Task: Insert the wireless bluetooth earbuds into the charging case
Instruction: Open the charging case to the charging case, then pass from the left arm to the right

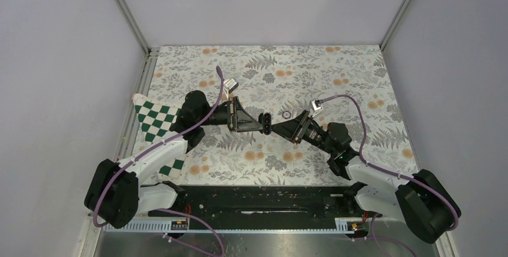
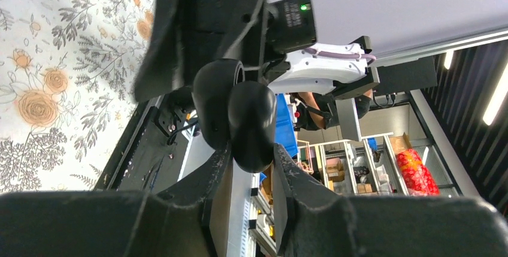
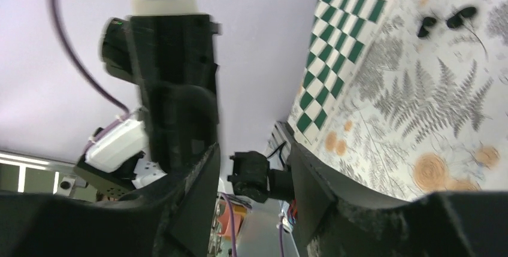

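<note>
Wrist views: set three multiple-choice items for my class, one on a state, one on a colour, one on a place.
1. The charging case is: A clamped in the left gripper; B lying in a drawer; C wrapped in paper.
2. The checked mat is: A red and white; B green and white; C blue and yellow.
3. The earbuds lie: A inside the case; B on the mat; C on the floral cover beside the mat.
Key: A, the gripper pinches it; B, squares are green; C, both lie off the mat.

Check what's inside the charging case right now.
The charging case is open; the inside is empty. Both earbuds lie on the cloth by the checkered mat, so not in it.
</note>
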You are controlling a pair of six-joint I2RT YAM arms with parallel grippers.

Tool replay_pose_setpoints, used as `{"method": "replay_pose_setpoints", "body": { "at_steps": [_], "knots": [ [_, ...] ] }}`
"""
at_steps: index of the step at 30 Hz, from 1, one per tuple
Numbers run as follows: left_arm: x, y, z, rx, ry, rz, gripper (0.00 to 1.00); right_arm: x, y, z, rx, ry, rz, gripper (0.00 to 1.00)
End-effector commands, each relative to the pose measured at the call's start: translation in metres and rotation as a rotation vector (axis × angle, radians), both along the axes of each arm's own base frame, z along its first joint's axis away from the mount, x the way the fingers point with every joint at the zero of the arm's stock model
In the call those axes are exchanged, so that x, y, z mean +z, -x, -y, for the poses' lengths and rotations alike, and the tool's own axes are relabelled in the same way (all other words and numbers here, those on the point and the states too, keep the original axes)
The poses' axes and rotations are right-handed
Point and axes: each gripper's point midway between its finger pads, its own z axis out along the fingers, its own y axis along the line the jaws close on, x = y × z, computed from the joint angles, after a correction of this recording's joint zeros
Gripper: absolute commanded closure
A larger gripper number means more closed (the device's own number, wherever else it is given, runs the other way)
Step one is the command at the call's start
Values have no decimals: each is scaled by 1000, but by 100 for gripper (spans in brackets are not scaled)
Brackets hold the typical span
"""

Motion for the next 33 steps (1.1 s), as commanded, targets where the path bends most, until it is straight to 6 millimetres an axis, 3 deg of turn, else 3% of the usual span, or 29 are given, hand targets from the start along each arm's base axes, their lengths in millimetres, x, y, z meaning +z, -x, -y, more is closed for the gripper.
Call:
{"method": "replay_pose_setpoints", "body": {
  "at_steps": [1,18,27,33],
  "knots": [
    [36,8,-1,-25,97,144,100,-22,6,-2,35,46,-30,44],
    [7,-6,-2,5,3,106,100,27,17,3,51,22,117,27],
    [9,-5,-3,1,9,111,100,28,6,-9,77,19,104,26],
    [10,-3,-4,1,9,110,100,31,2,-16,97,-7,103,35]
  ]
}}
